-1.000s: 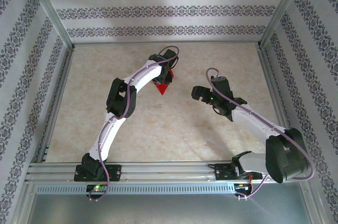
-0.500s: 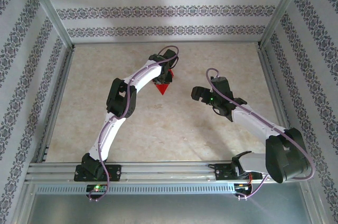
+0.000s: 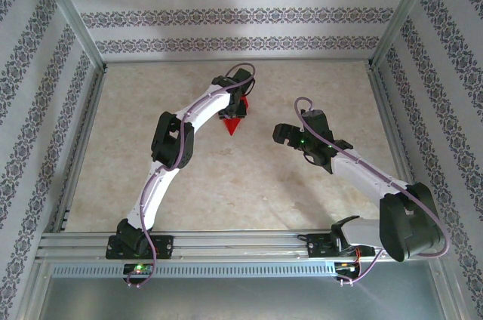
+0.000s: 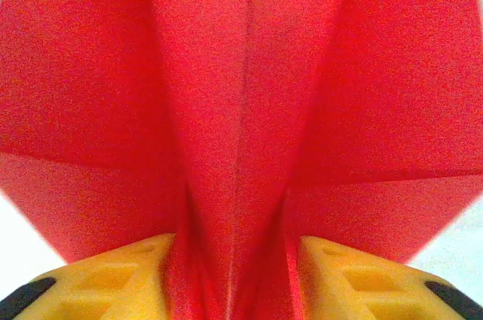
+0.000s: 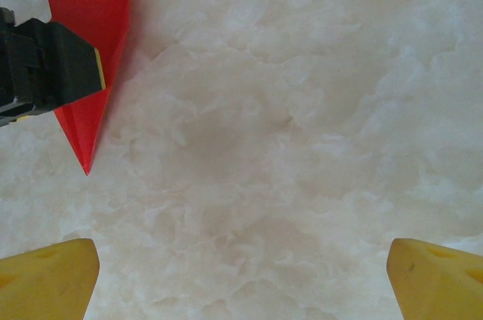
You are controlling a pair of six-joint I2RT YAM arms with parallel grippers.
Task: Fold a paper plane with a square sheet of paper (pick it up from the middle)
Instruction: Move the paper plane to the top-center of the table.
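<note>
The square sheet of paper is folded into a red paper plane (image 3: 235, 125) with one sharp tip pointing toward the near edge. It lies at mid-table. My left gripper (image 3: 238, 104) is at the plane's rear. Up close, the plane's centre fold (image 4: 241, 109) fills the gap between the yellow fingers (image 4: 113, 278) and touches both, with my left gripper (image 4: 235, 263) part open around it. My right gripper (image 3: 284, 135) hovers to the plane's right, open with bare table between its fingers. From my right gripper (image 5: 241, 278) the plane (image 5: 90, 48) shows at upper left, with my left gripper (image 5: 56, 63) over it.
The marble-patterned table (image 3: 226, 176) is boxed by aluminium posts and patterned walls (image 3: 241, 18). A metal rail (image 3: 226, 244) carries both arm bases at the near edge. Bare tabletop (image 5: 302, 109) lies under and ahead of my right gripper.
The red shape under my left gripper looks narrower from above, and its tip sits slightly nearer. The left wrist rose a little. The right arm has not moved.
</note>
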